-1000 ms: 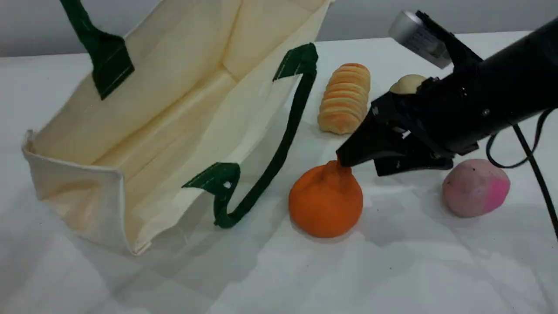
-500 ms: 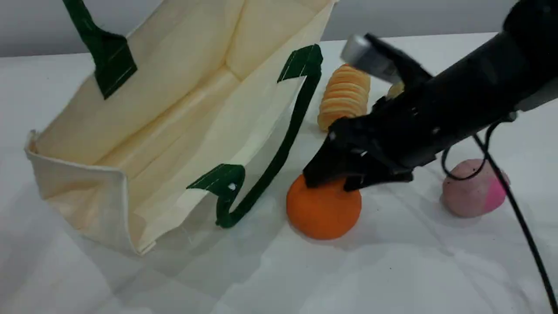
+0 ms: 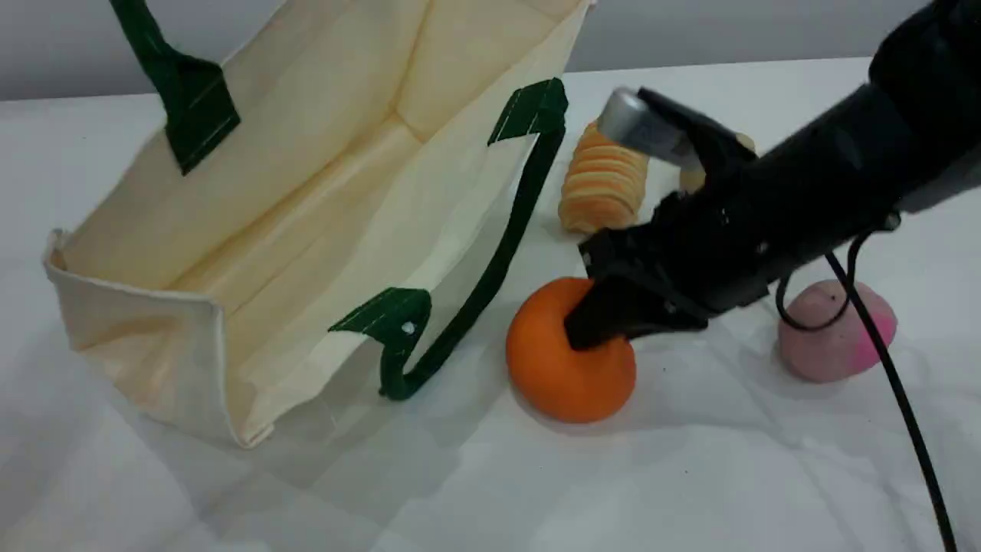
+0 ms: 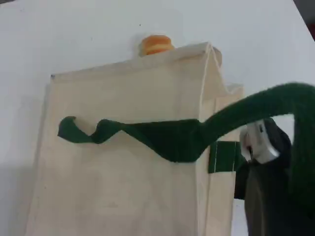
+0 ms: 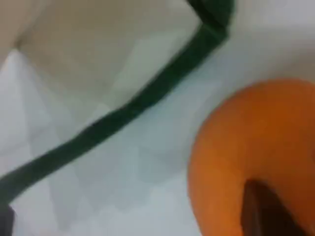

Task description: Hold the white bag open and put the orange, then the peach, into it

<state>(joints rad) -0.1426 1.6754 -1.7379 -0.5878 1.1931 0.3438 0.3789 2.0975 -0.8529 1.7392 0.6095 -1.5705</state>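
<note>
The white bag (image 3: pixel 306 199) lies on its side with its mouth open toward me. Its far green handle (image 3: pixel 191 107) is pulled up out of the top of the scene view. In the left wrist view that handle (image 4: pixel 167 140) runs up into my left gripper (image 4: pixel 275 187), which is shut on it above the bag (image 4: pixel 123 196). The orange (image 3: pixel 552 368) sits on the table just right of the bag's near handle (image 3: pixel 490 268). My right gripper (image 3: pixel 586 326) is pressed into its top and shut there, hiding the stem knob. The right wrist view shows a dark fingertip (image 5: pixel 266 211) sunk in the orange (image 5: pixel 246 147). The peach (image 3: pixel 828 337) rests to the right.
A ridged bread loaf (image 3: pixel 602 188) lies behind the orange, and a tan potato (image 3: pixel 693 178) shows partly behind the right arm. A black cable (image 3: pixel 904 406) hangs from that arm in front of the peach. White cloth covers the table (image 3: pixel 690 475).
My right gripper has come down and to the left from beside the orange's stem onto its top and has shut there. The bag and peach have stayed put.
</note>
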